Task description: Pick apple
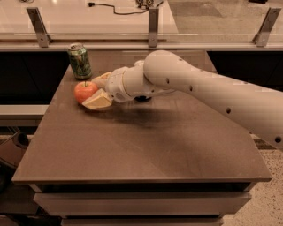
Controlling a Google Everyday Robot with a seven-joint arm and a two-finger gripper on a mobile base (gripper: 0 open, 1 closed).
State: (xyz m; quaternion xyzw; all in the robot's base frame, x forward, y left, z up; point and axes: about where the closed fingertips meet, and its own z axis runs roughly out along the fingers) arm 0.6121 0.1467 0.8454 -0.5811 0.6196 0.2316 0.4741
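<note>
Toward the far left corner of the flat brown tabletop (146, 141), the round red-orange apple (84, 91) is seen resting upright, its short thin stem pointing straight up; being nearly round, it shows no clear long axis. It is flanked by the two-finger gripper (90, 92), which is held low over the table and reaches in from the right. The cream-coloured fingers (99, 100) are partly closed, one lying in front of the apple and the other behind it, so that the fruit sits at the mouth of the gap; whether either finger touches it cannot be told, and nothing is clamped. A thick white arm (199, 84) is stretched across from the right edge to the wrist, and a small dark object (142, 98) is partly hidden beneath it. Just behind the apple, an upright green drinks can (80, 61) is stood near the table's back edge. Beyond the table a pale counter behind a rail with metal posts (153, 24) is visible, with a black cable (119, 9) laid on it. Speckled flooring (265, 207) is seen at lower right.
</note>
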